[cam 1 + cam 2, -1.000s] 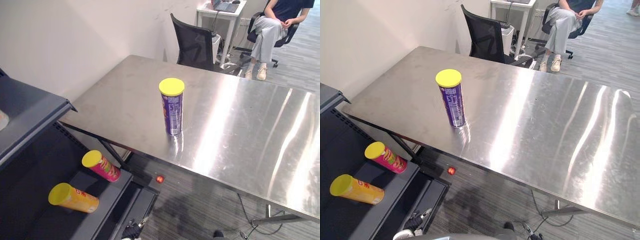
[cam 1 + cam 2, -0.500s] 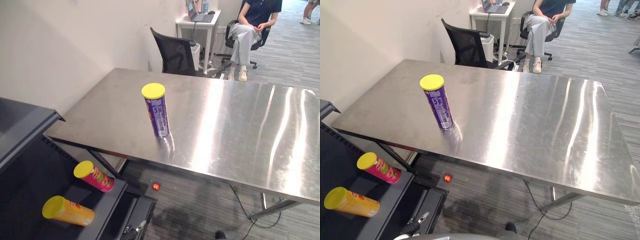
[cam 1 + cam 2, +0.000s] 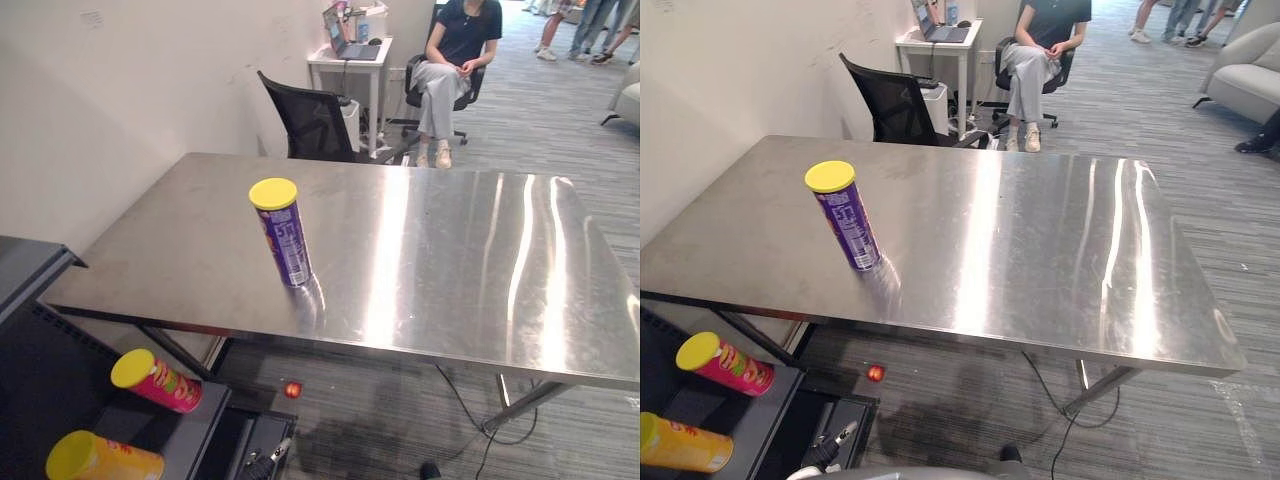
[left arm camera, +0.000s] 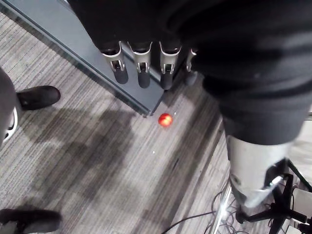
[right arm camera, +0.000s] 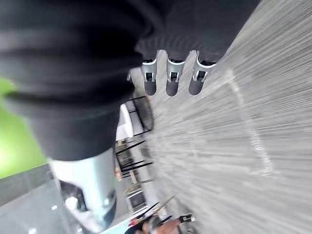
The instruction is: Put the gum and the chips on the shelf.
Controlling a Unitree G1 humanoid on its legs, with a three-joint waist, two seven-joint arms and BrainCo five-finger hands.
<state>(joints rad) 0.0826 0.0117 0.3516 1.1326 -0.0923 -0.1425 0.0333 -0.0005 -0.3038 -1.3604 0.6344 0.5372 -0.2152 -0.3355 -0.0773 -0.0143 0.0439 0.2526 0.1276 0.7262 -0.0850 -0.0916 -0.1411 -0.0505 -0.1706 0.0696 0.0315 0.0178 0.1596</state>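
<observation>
Looking at the left eye view first: the chips can [image 3: 283,232] stands upright on the steel table [image 3: 450,270], yellow lid up, so its long axis runs straight up and down. It sits toward the table's left part, not far from the near edge.

Right eye view, same story, plus the shelf [image 3: 755,425] down at lower left, with a pink can [image 3: 725,364] and a yellow can [image 3: 680,447] standing upright on it. Can't spot the gum for sure.

Left wrist view: the left hand [image 4: 143,68] hangs low over the floor by the shelf corner, fingers straight, holding nothing. There's a small red ball [image 4: 165,120] on the carpet below it.

Right wrist view: the right hand [image 5: 173,80] is the same deal, loose and empty above the floor.

So the chips can is up and ahead of both hands, and I'd guess the left one is nearer.
</observation>
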